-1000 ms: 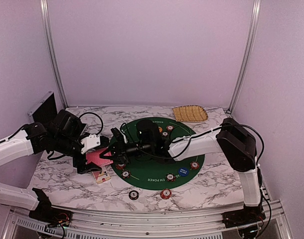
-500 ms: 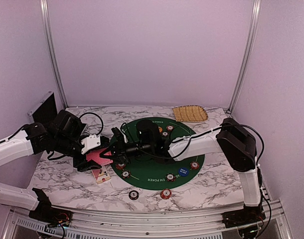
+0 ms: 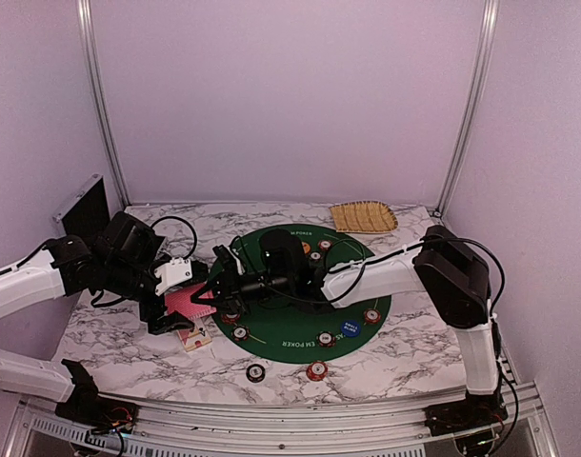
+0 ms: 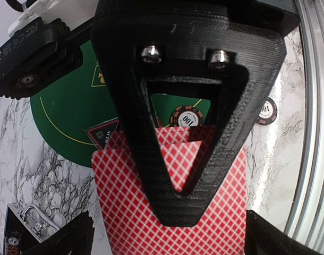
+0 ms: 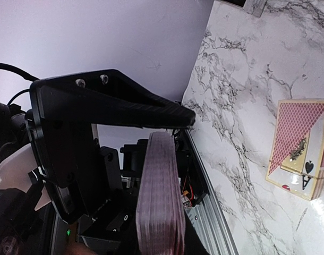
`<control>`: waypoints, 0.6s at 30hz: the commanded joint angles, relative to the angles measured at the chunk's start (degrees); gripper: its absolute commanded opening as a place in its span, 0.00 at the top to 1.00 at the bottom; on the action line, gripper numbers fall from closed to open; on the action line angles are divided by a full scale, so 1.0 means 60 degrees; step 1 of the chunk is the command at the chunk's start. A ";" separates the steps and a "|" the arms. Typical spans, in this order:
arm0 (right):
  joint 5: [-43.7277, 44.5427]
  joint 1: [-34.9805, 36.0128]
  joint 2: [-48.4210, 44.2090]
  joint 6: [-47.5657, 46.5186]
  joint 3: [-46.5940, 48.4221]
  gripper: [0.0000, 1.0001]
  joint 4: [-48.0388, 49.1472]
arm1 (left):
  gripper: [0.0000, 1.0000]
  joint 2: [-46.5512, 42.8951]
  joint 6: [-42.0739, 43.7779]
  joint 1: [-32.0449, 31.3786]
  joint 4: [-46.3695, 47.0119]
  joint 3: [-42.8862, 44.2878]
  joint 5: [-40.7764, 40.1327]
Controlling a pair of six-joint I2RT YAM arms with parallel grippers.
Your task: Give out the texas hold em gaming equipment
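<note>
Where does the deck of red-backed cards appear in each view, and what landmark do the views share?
Top external: deck just left of the green mat.
Left wrist: deck fills the lower centre, red backs up.
Right wrist: deck at bottom centre, seen edge-on.
Shared landmark: the marble table, in all three.

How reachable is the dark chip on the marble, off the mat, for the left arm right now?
Probably reachable. The dark chip lies on bare marble near the left gripper, whose jaws are open; no arm or object covers it. It just has to back off the deck the right gripper holds.
</note>
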 commanded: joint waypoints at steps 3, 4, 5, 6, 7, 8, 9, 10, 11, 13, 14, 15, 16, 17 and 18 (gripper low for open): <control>-0.0266 0.0058 -0.0169 -0.0058 0.0497 0.92 0.0285 | 0.01 0.0219 -0.0008 -0.0017 -0.0042 -0.0065 -0.0081; -0.0284 0.0074 -0.0168 -0.0048 0.0499 0.92 0.0295 | 0.01 0.0253 0.0015 -0.0005 -0.0039 -0.0076 -0.0095; -0.0299 0.0074 -0.0175 -0.0039 0.0499 0.92 0.0302 | 0.01 0.0270 0.0039 0.0010 -0.0046 -0.0079 -0.0120; -0.0301 0.0072 -0.0187 -0.0047 0.0491 0.92 0.0297 | 0.01 0.0276 0.0068 0.0002 -0.0055 -0.0091 -0.0116; -0.0301 0.0070 -0.0196 -0.0063 0.0492 0.92 0.0286 | 0.01 0.0287 0.0066 -0.0002 -0.0058 -0.0087 -0.0103; -0.0301 0.0059 -0.0208 -0.0061 0.0489 0.92 0.0275 | 0.01 0.0297 0.0073 -0.0003 -0.0056 -0.0066 -0.0057; -0.0312 0.0054 -0.0204 -0.0085 0.0485 0.92 0.0268 | 0.01 0.0313 0.0061 -0.0003 -0.0054 -0.0054 -0.0029; -0.0316 0.0064 -0.0196 -0.0078 0.0484 0.92 0.0267 | 0.01 0.0327 0.0036 -0.0001 -0.0054 -0.0029 -0.0013; -0.0323 0.0056 -0.0197 -0.0076 0.0484 0.92 0.0267 | 0.01 0.0341 0.0018 -0.0003 -0.0043 -0.0011 0.0002; -0.0331 0.0053 -0.0171 -0.0072 0.0484 0.92 0.0276 | 0.04 0.0376 0.0010 0.0001 -0.0036 0.0056 -0.0029; -0.0331 0.0044 -0.0168 -0.0057 0.0484 0.93 0.0281 | 0.07 0.0379 0.0017 -0.0002 -0.0031 0.0065 -0.0048; -0.0331 0.0050 -0.0155 -0.0053 0.0471 0.92 0.0269 | 0.09 0.0372 0.0056 -0.0003 -0.0042 0.0079 -0.0085; -0.0323 0.0040 -0.0153 -0.0060 0.0462 0.92 0.0267 | 0.12 0.0365 0.0090 -0.0003 -0.0036 0.0092 -0.0097; -0.0310 0.0037 -0.0142 -0.0064 0.0456 0.92 0.0247 | 0.15 0.0366 0.0146 -0.0003 -0.0041 0.0106 -0.0104; -0.0291 0.0036 -0.0139 -0.0079 0.0442 0.92 0.0197 | 0.18 0.0365 0.0189 0.0001 -0.0039 0.0130 -0.0125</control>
